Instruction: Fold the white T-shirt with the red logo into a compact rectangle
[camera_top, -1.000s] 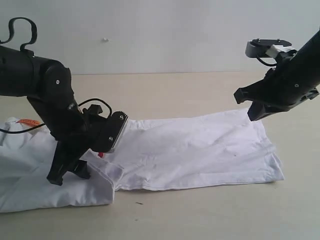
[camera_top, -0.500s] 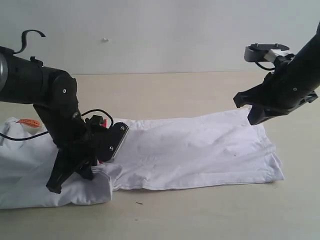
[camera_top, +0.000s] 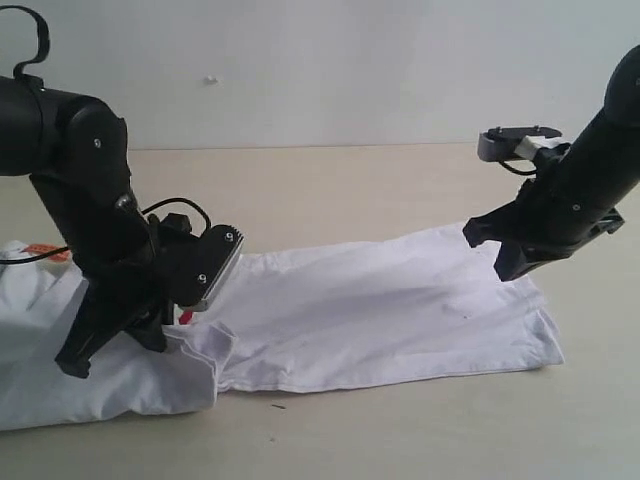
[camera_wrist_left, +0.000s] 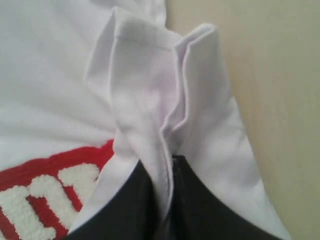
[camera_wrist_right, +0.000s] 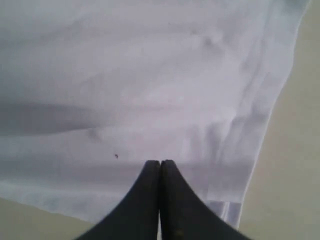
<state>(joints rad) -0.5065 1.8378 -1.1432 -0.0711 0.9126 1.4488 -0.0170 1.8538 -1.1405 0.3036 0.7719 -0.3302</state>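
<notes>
As the left gripper pinches a doubled fold of hemmed cloth between its dark fingers, the white T-shirt lies stretched lengthwise across the middle of the tan table. The garment's left portion sits bunched beneath the left arm, where the pinched fold rises in a small ridge off the surface. Part of the red logo, fuzzy white letters bordered in thick red, shows just beside the held fold. An orange neck tag peeks out at the shirt's far left end. At the opposite end, the right gripper hangs over the shirt's rear right corner with its fingertips pressed together; they do not touch the cloth.
</notes>
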